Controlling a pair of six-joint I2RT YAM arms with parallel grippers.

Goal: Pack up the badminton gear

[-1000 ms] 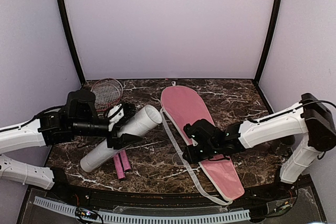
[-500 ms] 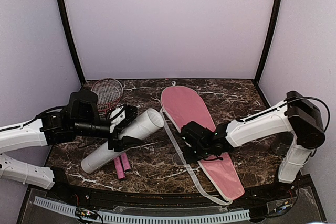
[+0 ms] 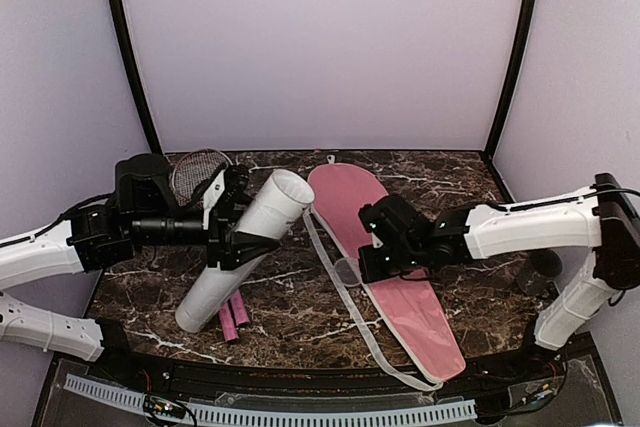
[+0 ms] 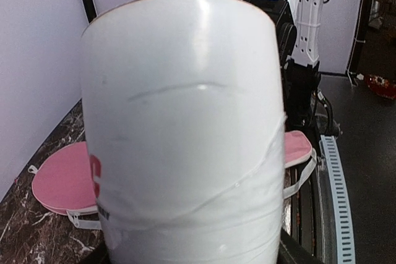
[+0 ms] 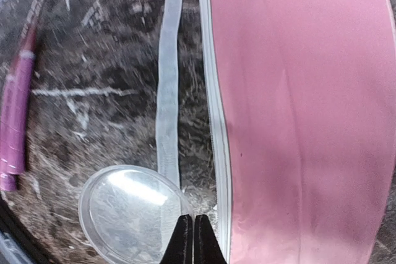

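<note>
So the long white tube [image 3: 268, 212] is up off the dark marble desk [image 3: 440, 182] on the left half. It's tilted, with the low end toward the near-left corner and the open mouth raised and pointing at the middle of the far edge. The left pincer [image 3: 240, 225] is clamped around its middle, one finger on each side. The left wrist view is basically just a wall of white tube, so no help there.

The other piece that matters is the clear round plastic lid [image 5: 130, 214]. The right pincer [image 5: 190, 239] is closed flat on its rim at the right side, and it looks like a thin pinch right at the edge. The lid hangs over the white strap [image 5: 167, 91], just off the left side of the pink racket-shaped bag [image 3: 365, 207], which lies across the middle of the desk with its wide end toward the far edge.

My guess is the lid goes on the tube next. The mouth sits left of the right pincer and a bit farther back, and higher too. The tube's long axis runs near-left to far-centre, so the lid would have to turn to face that slant. The right arm has the lid and the left is the nearer one to the mouth.

The red-framed rackets [image 3: 198, 172] are still out on the desk under the tube, heads at the far-left corner.
</note>
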